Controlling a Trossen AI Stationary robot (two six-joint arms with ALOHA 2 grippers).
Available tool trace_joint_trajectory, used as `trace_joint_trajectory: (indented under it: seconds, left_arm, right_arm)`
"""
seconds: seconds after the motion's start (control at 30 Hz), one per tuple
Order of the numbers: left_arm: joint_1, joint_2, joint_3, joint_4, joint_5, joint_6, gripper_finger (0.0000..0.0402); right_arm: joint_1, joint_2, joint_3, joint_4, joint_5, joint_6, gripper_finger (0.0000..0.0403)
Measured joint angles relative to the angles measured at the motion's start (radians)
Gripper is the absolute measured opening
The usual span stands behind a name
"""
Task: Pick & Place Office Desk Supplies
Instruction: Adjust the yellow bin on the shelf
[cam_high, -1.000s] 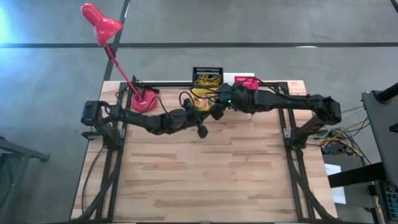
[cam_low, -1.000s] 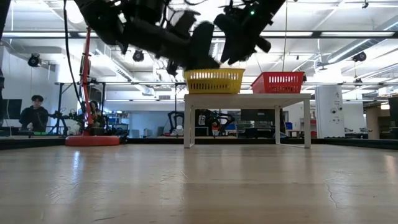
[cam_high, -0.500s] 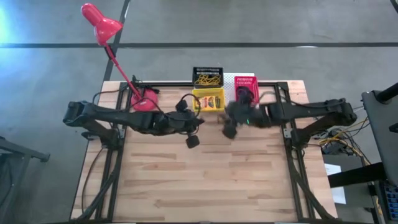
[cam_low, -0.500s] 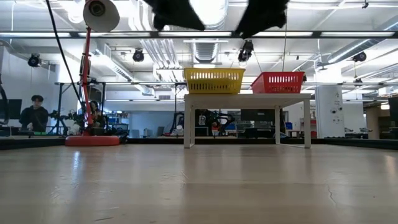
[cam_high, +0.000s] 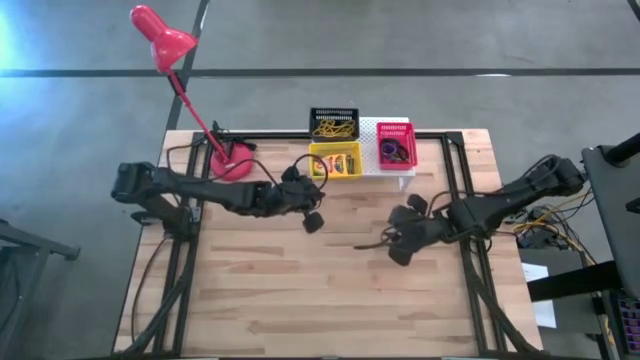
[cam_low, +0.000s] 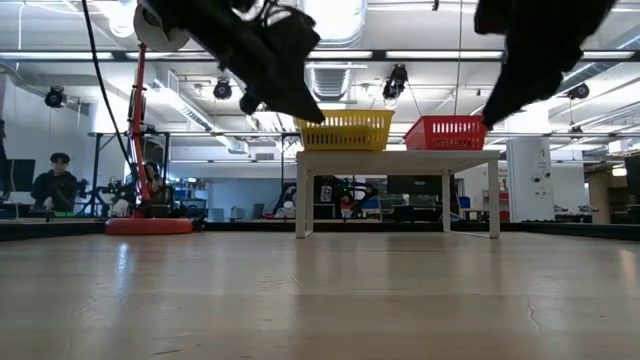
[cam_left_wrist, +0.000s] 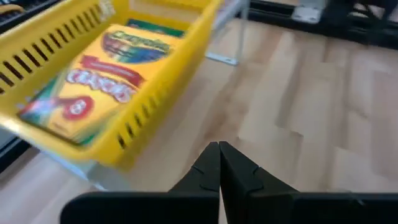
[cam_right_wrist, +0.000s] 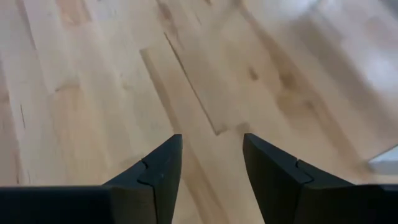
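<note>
The right gripper has withdrawn from the baskets (fingers apart).

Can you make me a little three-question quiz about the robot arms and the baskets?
1. True or false: the left gripper has its fingers pressed together.
2. What lies in the yellow basket? A) crayon boxes B) scissors C) a stapler
3. Fill in: the right gripper is open above bare ____ with nothing between its fingers.

Key: 1 true; 2 A; 3 table (the wooden table).
</note>
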Motion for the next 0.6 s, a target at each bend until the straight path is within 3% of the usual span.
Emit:
trace_joint_trajectory:
  seconds: [0.23,0.6]
  left_arm:
    - [0.089,0.050,0.000,0.088,-0.011,0.005,0.0001]
    - [0.112,0.053,0.001,0.168,-0.027,0.019,0.0001]
  right_arm:
    - [0.032,-0.025,-0.094,0.129,0.007,0.044,0.0157]
    - [0.037,-0.025,-0.094,0.171,0.056,0.016,0.0157]
